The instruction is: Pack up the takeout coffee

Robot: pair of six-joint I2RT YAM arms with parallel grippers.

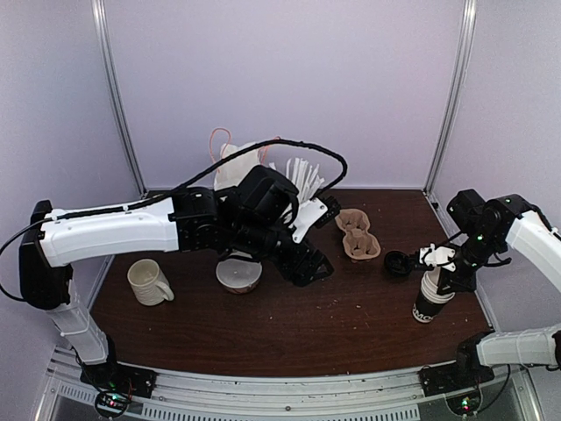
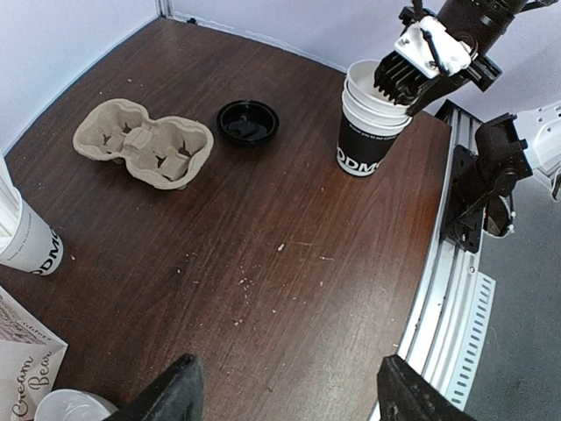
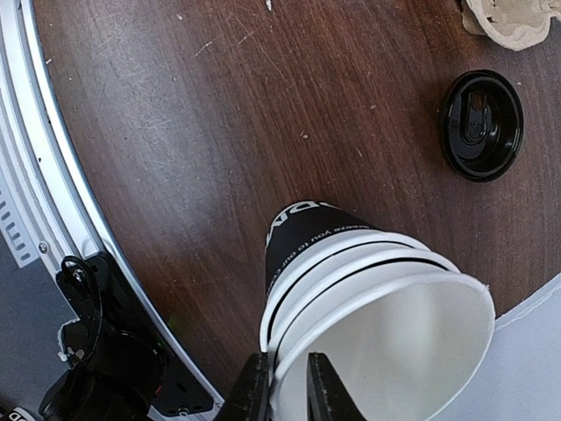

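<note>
In the grasp step, our right hand (image 3: 287,386) pinches the rim of the cup (image 1: 426,309) at lower right of the top view while our left hand (image 2: 289,395) hangs spread; we judge the lid (image 3: 481,124) must go on next.

Black cup (image 2: 364,149) with white lettering, black lid (image 2: 247,121), beige carrier (image 2: 145,145), brown table (image 2: 289,281)

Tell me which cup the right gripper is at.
The black cup: the right gripper pinches its rim between its jaws. The mug and white cup stand far off.
</note>
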